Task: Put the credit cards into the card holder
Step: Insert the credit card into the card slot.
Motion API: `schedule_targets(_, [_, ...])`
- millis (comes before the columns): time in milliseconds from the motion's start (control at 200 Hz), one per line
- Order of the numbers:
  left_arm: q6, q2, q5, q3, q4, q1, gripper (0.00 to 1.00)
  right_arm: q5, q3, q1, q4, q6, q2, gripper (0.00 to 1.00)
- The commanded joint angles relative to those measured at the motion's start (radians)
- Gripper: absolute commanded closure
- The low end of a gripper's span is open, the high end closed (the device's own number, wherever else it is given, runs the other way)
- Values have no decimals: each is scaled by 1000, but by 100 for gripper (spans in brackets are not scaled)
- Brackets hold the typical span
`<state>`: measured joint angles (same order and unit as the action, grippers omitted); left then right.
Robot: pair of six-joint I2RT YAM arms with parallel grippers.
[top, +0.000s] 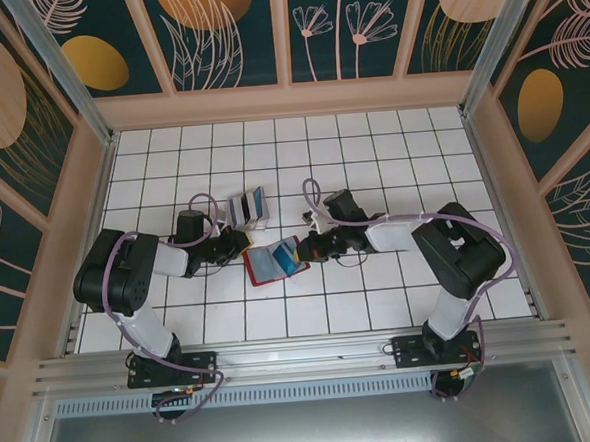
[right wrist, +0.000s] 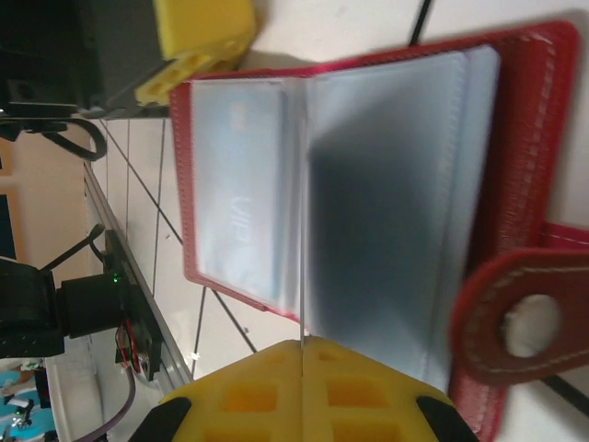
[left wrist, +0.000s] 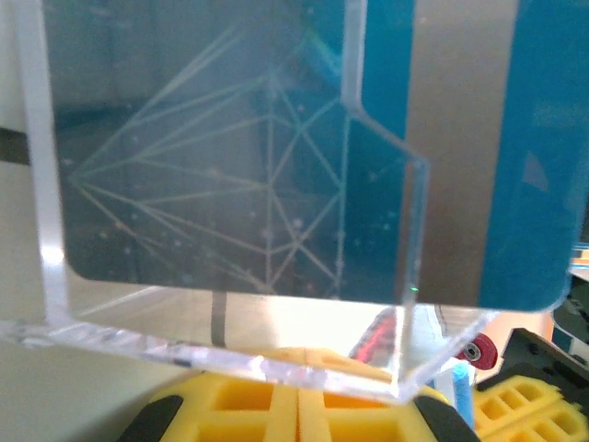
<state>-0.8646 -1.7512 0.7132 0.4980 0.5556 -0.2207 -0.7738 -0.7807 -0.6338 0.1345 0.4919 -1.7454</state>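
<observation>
White tiled table [top: 392, 165], open red card holder [top: 276, 262], clear box [top: 248, 208]

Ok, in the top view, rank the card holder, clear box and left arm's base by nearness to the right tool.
1. card holder, at the right tool, just to its left.
2. clear box, farther back, left.
3. left arm's base, near edge, far left.
</observation>
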Motion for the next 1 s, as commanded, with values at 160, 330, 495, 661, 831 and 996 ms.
schedule_targets(160, [49,-74,-135,-34,-142,-3,100,-108,19,9,135,41,-83,100])
schedule_targets(330, [71,-86,-148,-26,-161,-4,100,-126,21,18,181,62,-110,100])
schedule_targets(495, [71,-91,-150,-34,-149,-5,100,-167,23,24,257,108,-155,100])
schedule_targets(661, [71,-81,-163,-45,-142,-5,100,-180,29,23,307,148,-181,100])
schedule_targets(831, [67,-82,-159,-47,-137,-5,100,-173,27,23,353,207,-206,100])
schedule_targets(996, [69,-89,-148,-40,-142,-5,100,-137,56,23,462,298,-222,100])
